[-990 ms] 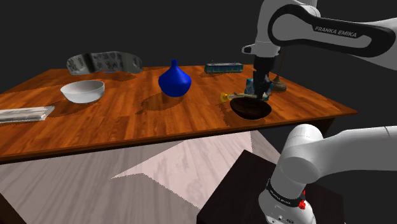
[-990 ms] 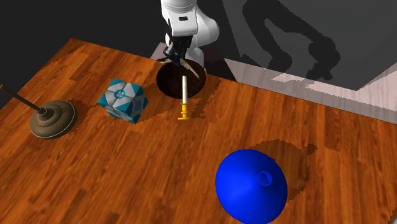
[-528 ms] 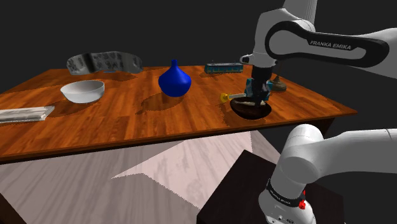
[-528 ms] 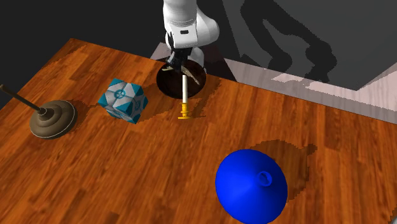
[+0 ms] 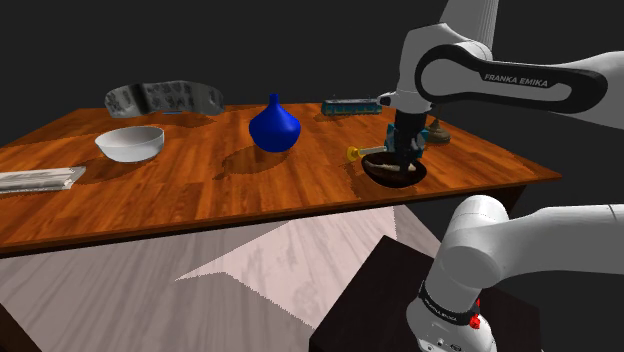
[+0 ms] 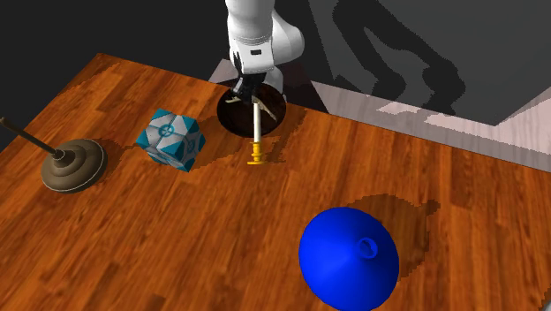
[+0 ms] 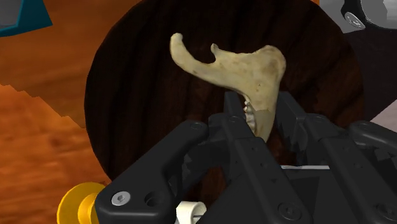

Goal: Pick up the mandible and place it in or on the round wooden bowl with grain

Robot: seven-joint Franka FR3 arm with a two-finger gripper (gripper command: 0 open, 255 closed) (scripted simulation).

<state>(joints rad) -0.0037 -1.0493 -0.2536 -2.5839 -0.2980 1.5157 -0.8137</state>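
Fingers (image 7: 233,114) were clenched on the mandible (image 7: 236,69), one on each side of its toothed end. The bone's lower tip was hidden between them. My gripper (image 7: 261,118) hung over the middle of the round dark wooden bowl (image 7: 127,127), with the mandible inside the bowl's outline. I couldn't tell whether it touched the bottom. The bowl's far rim was cut off by the frame edge.

From the shoulder view the bone was hard to make out against my black gripper (image 5: 404,160), which covered part of the bowl (image 5: 392,176). In the second exterior view my hand hid the bowl's (image 6: 231,117) far side.

My forearm ran about level above the table (image 5: 200,190), wrist bent straight down, gripper (image 6: 246,88) pointing into the bowl.

The mandible was tan and pitted. It had a curved hooked prong at one end, a broad flat branch, and a short row of small teeth by my fingers.

A white rod with a gold base (image 6: 256,141) lay just beside the bowl.
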